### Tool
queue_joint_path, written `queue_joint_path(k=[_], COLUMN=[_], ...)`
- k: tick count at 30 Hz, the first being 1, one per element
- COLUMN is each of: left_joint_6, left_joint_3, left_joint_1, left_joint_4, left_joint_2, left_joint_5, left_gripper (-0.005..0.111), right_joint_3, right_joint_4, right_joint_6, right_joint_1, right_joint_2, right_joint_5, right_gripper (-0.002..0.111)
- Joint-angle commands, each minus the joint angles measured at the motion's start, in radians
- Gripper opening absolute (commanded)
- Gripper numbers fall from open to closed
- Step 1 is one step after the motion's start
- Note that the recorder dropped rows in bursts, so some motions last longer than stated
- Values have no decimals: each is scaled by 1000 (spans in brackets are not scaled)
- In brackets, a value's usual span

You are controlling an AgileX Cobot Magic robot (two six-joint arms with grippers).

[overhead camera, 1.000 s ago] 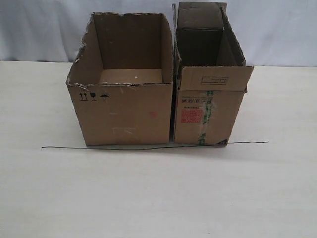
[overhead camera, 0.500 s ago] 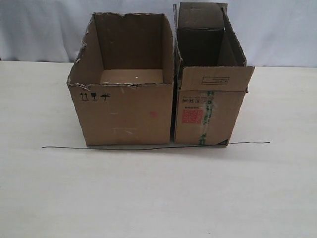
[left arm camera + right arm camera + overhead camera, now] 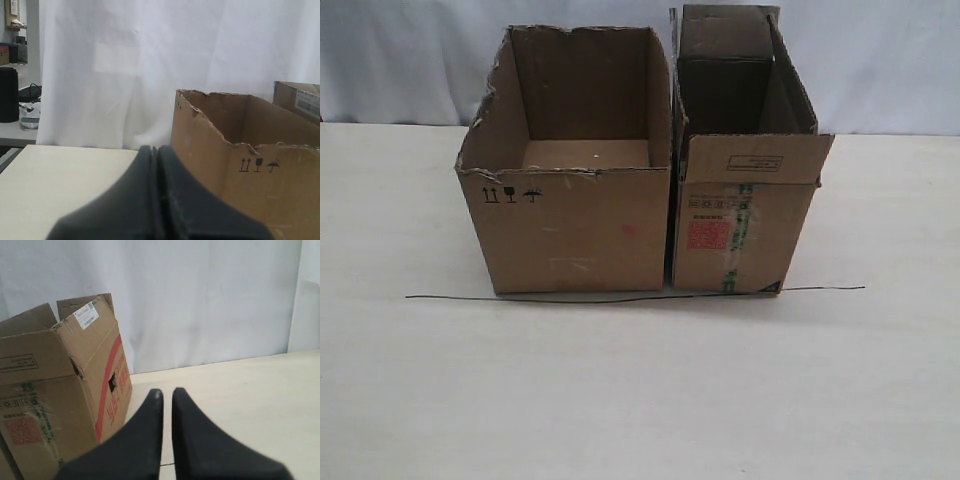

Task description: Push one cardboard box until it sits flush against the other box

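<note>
Progress is judged to be at or very near its end. In the exterior view the narrow box [image 3: 745, 225] is seen standing to the right of the wide box [image 3: 570, 230], side to side, with only a dark seam between their adjoining walls; whether a sliver of gap remains at the base cannot be told. Both front faces are lined up just behind a thin wire [image 3: 570, 298] laid across the table [image 3: 640, 400]. What may remain, if anything, is judged to be a last light press on the red-striped outer side of the narrow box, after which the arms would only need to be drawn clear. Neither arm is shown in the exterior view, so both are taken to be held back from the boxes. The left gripper [image 3: 156, 149] is seen with its fingers pressed together on nothing; the wide box is seen beyond it and off to one side, apart and untouched. The right gripper [image 3: 167, 392] is seen with its fingers almost together, a thin slit being shown between them, and nothing is held. The narrow box, with its red stripe and side hand-hole turned toward this camera, lies ahead and off to one side, not touched.
</note>
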State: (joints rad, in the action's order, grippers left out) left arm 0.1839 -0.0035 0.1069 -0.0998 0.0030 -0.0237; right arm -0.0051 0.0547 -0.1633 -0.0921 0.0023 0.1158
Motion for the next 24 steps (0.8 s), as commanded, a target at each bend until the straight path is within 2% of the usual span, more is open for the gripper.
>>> queue_joint_path(k=[1, 9, 16, 24], left_joint_6=[5, 5, 5, 5], left_joint_3=[4, 4, 4, 4], left_joint_1=[9, 9, 9, 9], left_joint_4=[-2, -2, -2, -1], left_joint_2=[-3, -3, -3, -3], left_joint_5=[8, 8, 8, 8], left_gripper=[0, 0, 0, 0], right_joint_3=[5, 5, 5, 5], right_joint_4=[37, 35, 5, -14], right_joint_6=[-11, -11, -11, -9], right_joint_1=[-3, -3, 101, 100], right_joint_2=[-2, -2, -2, -2], right_joint_5=[-5, -5, -3, 5], right_gripper=[5, 5, 5, 5])
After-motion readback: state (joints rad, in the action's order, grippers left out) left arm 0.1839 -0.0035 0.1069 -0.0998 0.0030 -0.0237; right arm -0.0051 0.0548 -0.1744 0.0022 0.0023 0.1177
